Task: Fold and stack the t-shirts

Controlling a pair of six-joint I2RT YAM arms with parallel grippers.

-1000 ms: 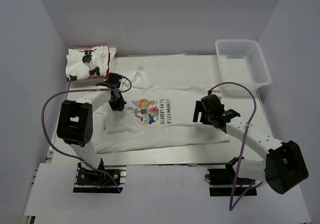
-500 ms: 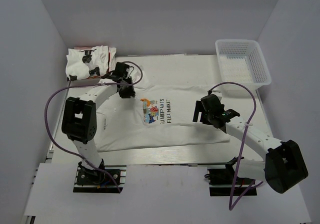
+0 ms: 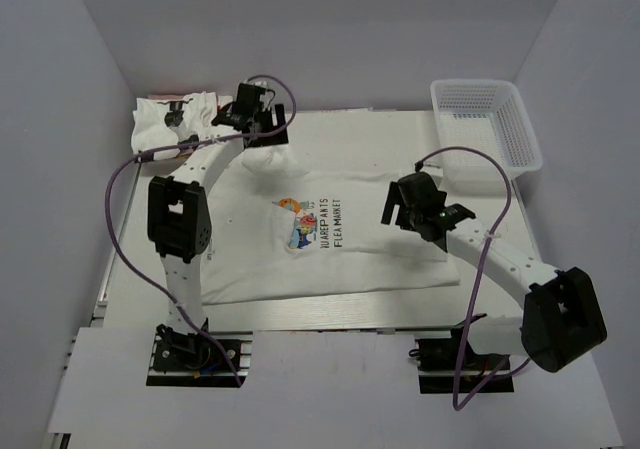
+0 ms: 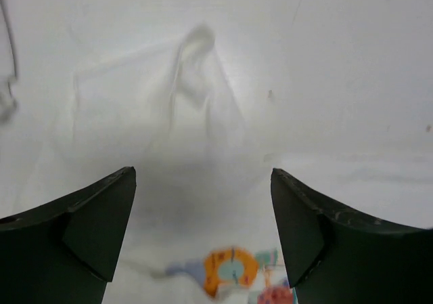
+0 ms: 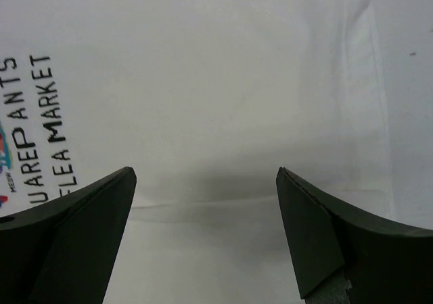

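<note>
T-shirt (image 3: 330, 259) with the cartoon print lies spread on the table (image 3: 400, 134), print up. A bundle of other shirts (image 3: 172, 129) sits at the far left corner.

Top view. Left fingers (image 3: 265, 134) hang over the far part of the T-shirt, right beside a raised pucker (image 3: 268, 157) of cloth, with the bundle near their outer side. Right fingers (image 3: 393, 207) hang over the plain cloth, with the lettering (image 3: 335, 224) on their inner side. Basket (image 3: 478, 83) sits well apart, beyond the right fingers.

Left wrist view. Fingers (image 4: 81, 223) are parted wide with nothing between them. The pucker (image 4: 196, 67) stands ahead of the tips, about midway between them. The print (image 4: 233, 273) shows close in, between the finger roots. Height above the cloth: cannot tell.

Right wrist view. Fingers (image 5: 74, 229) are parted wide and hold nothing. Plain cloth lies between them and the lettering (image 5: 34, 128) is beside the left-hand finger. A low crease (image 5: 203, 199) runs across between the tips.

Risks, as I judge them:
- Left fingers closing on the pucker alone would take only a thin ridge of cloth, which slips out on lifting.
- Uneven lift between the two sides would skew the fold and drag the T-shirt across the table.
- Left fingers working this near the bundle could snag it and pull it apart.
- Right fingers pressing into mid-panel cloth could bunch it instead of catching an edge.
</note>
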